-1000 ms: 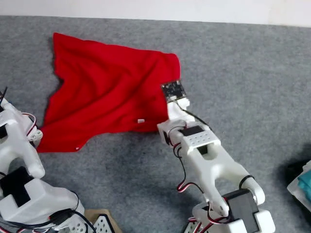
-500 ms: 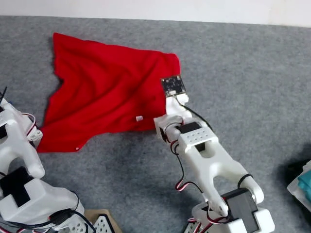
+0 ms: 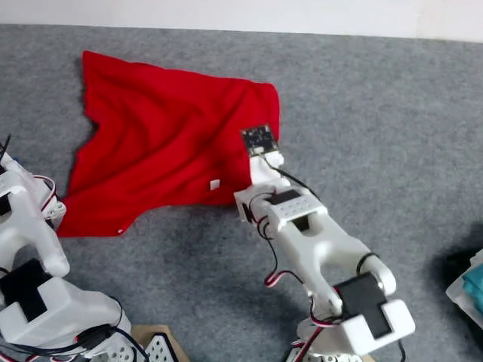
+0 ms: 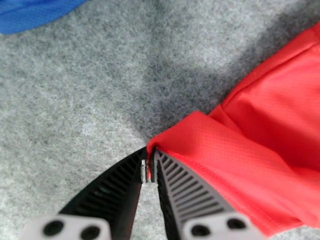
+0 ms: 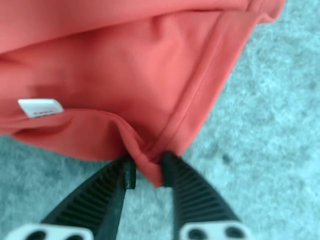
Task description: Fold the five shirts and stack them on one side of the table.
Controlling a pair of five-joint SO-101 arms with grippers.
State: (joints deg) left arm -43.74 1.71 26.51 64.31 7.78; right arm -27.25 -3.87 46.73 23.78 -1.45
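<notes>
Your left fingers (image 4: 119, 186) pinch a corner of the crumpled red fabric shirt (image 3: 162, 143); right fingers (image 5: 188, 192) clamp its hem. Left wrist view: blue cloth (image 4: 35, 12) nearby.

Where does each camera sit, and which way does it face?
High view: fixed overhead, looking down on red shirt and table; left arm and right arm show.
Left wrist view: on left arm, looks past left gripper at shirt corner.
Right wrist view: on right arm, looks past right gripper at shirt hem.
All share the shirt.
</notes>
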